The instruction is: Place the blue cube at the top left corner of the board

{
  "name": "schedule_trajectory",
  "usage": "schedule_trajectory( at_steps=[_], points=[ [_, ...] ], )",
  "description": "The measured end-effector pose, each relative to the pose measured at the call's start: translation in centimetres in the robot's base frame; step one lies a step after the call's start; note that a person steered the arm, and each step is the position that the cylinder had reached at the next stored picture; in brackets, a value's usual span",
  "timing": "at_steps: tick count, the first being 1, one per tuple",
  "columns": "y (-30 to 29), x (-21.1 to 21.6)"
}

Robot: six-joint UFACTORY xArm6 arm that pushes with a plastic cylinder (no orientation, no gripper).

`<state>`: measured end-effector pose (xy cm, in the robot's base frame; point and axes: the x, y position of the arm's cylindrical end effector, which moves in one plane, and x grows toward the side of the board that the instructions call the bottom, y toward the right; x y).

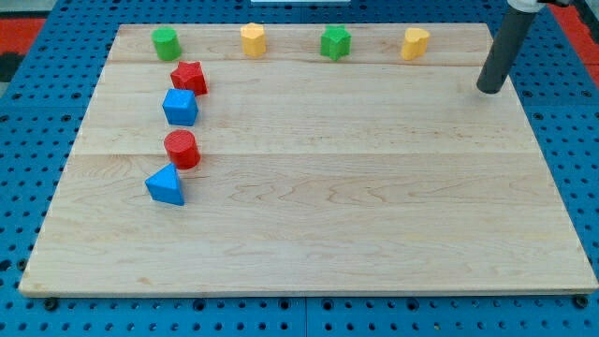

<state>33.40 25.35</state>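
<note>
Eight blocks on the board (309,234), and my tip (489,90) touches none of them: it sits out at about two o'clock, near the board's right edge, well apart from everything. No jaws on this rod to open or close; it is a bare pusher, carrying nothing and pressing on nothing right now

Blue cube (180,107), the one I want, sits around ten o'clock in a crooked column down the left side. Red star-shaped block (189,77) is just above it, at its one o'clock, touching or nearly so. Green cylinder (166,41) stands higher, close to the top left corner, so the target spot looks crowded

Below the cube come the red cylinder (182,149) and the blue triangular block (166,185), both near it. Along the top edge run the yellow block (253,39), a green block (335,42) and a second yellow one (416,42), shapes hard to call

My read: I must cross the whole board, come in from the cube's four or five o'clock, and push toward eleven. The risk is dragging the red star along with it
</note>
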Motion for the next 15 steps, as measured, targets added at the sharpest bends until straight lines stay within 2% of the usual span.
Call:
schedule_trajectory(
  at_steps=[2, 3, 4, 5, 6, 8, 10, 11, 12, 13, 14, 15],
  points=[
    [-0.2, 0.0],
    [-10.5, 5.1],
    [-12.1, 6.5],
    [-10.6, 18.2],
    [-19.7, 20.9],
    [-23.6, 8.6],
    [-37.6, 5.6],
    [-47.2, 3.3],
    [-49.3, 3.1],
    [-47.8, 1.1],
    [-49.4, -3.7],
    [-48.4, -3.6]
  ],
)
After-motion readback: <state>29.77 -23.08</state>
